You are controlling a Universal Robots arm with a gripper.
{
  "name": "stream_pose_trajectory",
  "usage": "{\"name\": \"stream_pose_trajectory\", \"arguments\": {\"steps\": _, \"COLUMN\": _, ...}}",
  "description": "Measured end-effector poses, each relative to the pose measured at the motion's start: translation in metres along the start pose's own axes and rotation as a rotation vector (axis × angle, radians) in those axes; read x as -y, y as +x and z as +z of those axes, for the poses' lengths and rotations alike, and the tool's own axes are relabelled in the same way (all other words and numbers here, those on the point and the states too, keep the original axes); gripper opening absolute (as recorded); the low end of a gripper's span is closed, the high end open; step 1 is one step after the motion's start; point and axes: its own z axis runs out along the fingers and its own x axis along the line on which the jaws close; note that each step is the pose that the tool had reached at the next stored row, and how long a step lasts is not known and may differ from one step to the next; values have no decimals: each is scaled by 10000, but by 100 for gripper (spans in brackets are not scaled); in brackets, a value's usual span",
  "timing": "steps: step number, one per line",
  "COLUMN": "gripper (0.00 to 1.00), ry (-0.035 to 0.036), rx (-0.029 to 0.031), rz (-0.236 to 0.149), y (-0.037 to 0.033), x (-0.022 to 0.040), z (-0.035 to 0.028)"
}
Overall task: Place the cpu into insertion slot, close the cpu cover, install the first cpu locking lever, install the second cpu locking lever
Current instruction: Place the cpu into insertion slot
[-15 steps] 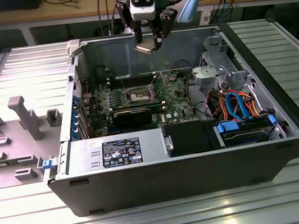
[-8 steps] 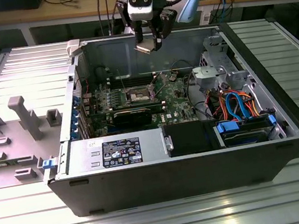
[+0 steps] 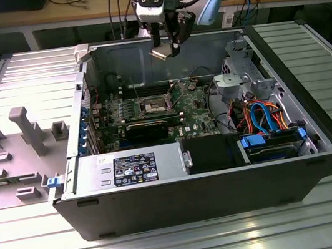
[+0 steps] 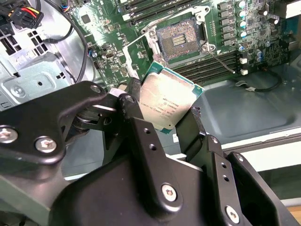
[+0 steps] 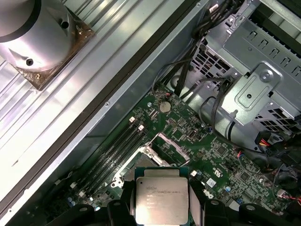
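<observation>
My gripper hangs above the open computer case, shut on the cpu, which is tilted. In both wrist views the cpu shows its dull silver top between the black fingers, with the gripper clamped on its two edges. The insertion slot lies uncovered on the green motherboard, well below the chip, its contact field exposed. The cpu cover stands swung up beside the socket. A thin locking lever sticks out near the slot.
A long black graphics card lies in front of the socket, with memory slots beside it. A silver drive cage, blue and orange cables and a power supply crowd the case. A grey fixture block sits on the exterior view's left.
</observation>
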Motion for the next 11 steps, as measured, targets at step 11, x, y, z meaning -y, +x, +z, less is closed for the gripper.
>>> {"name": "stream_pose_trajectory", "arguments": {"steps": 11, "gripper": 54, "ry": -7, "rx": 34, "rz": 383, "y": 0, "x": 0, "z": 0}}
